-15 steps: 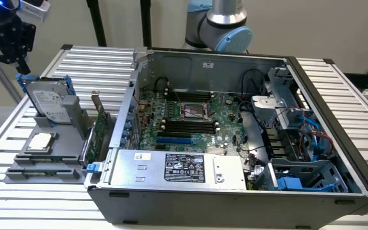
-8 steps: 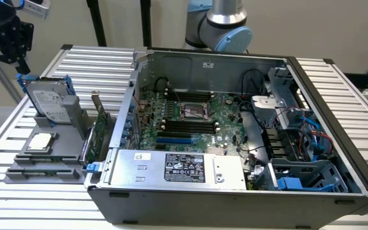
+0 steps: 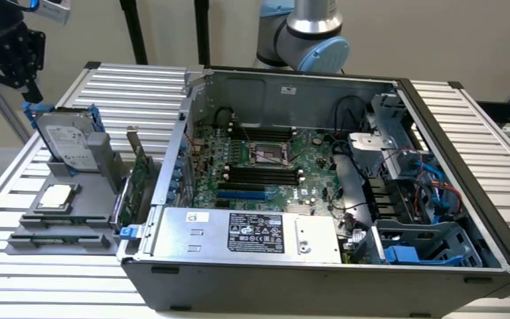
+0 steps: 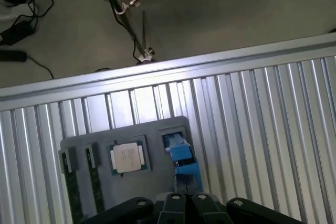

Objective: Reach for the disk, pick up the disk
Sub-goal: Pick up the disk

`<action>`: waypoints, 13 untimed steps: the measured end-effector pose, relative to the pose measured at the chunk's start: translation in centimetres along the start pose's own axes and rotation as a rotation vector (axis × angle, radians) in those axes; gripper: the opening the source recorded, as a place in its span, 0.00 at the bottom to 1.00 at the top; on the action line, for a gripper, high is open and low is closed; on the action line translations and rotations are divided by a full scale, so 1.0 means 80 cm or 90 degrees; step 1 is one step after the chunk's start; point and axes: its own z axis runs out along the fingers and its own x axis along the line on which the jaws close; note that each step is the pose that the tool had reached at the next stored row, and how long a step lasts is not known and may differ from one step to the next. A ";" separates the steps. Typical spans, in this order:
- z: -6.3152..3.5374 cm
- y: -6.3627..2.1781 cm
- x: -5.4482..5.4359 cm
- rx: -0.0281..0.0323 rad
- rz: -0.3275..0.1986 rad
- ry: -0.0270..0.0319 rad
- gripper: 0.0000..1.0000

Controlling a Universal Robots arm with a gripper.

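Hanging at the blue top edge of the disk [image 3: 64, 143], your gripper [image 4: 187, 198] may or may not have had hold of anything; that could not be told. The disk stood tilted in its grey holder [image 3: 60, 222], top edge exposed for grasping, beside the open computer case [image 3: 326, 269].

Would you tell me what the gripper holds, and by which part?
Cannot be told: the gripper is at the blue frame along the top of the disk, which sits in its grey holder.
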 end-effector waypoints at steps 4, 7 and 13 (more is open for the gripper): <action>0.000 0.000 0.000 0.0009 -0.027 0.0008 0.11; 0.000 -0.001 -0.001 0.0019 -0.039 0.0011 0.11; 0.001 -0.003 -0.002 0.0050 -0.058 0.0013 0.11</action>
